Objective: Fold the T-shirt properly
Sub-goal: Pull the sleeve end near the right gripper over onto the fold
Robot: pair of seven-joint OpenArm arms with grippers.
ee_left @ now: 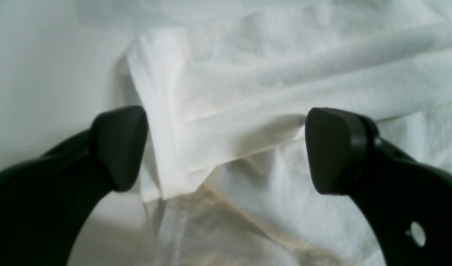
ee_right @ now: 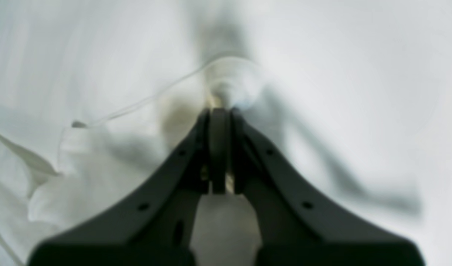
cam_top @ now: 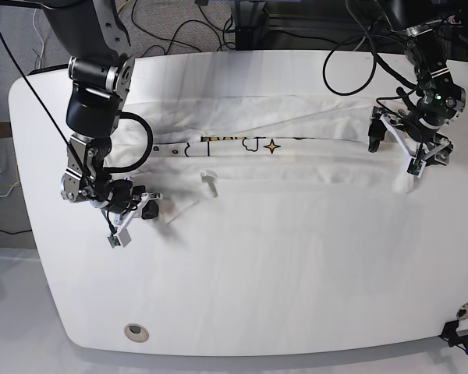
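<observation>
The white T-shirt lies stretched in a long band across the far half of the white table, with a strip of its print showing. My right gripper is at the shirt's left end, low on the table. In the right wrist view it is shut on a pinch of white shirt cloth. My left gripper is at the shirt's right end. In the left wrist view it is open, and a folded shirt edge lies between its fingers.
Cables and stands crowd the floor behind the table's far edge. A round grommet hole is near the front left edge. A cable plug sits at the front right corner.
</observation>
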